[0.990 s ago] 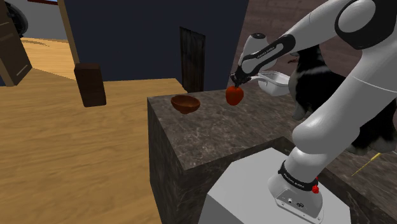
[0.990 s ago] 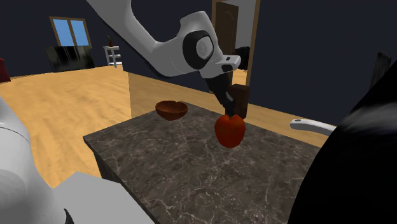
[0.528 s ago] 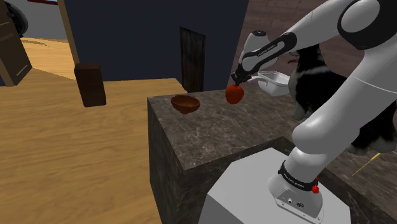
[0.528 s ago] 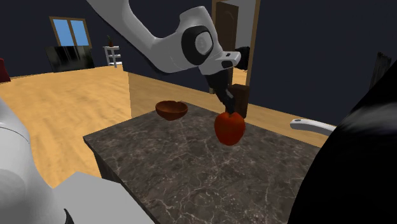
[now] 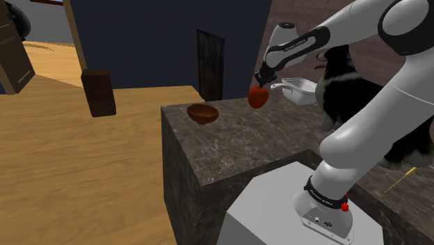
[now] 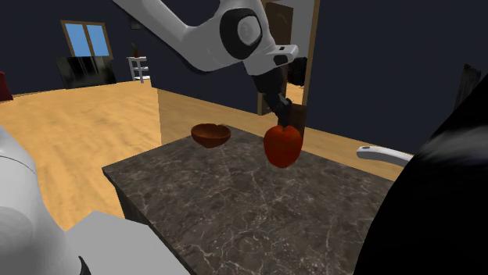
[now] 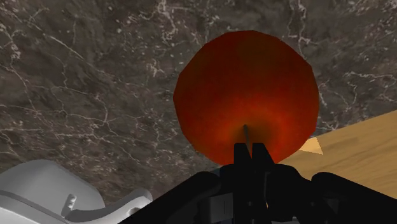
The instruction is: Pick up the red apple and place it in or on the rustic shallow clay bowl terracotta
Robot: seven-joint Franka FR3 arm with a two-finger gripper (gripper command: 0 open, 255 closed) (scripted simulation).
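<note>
the gripper point(image 6: 282, 123), 2 fingers point(image 7: 242, 158) pinched on only the top of the red apple point(image 6: 282, 146), hangs it above the counter point(image 6: 235, 205) short of the brown bowl point(image 6: 211, 134); so slight a hold could slip mid-carry.

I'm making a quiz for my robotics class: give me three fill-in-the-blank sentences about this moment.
The black fingers clasp the round red apple by its ____.
The apple hangs ____ the dark marbled countertop.
The shallow brown bowl on that countertop is ____.
Missing words: stem, above, empty.
</note>
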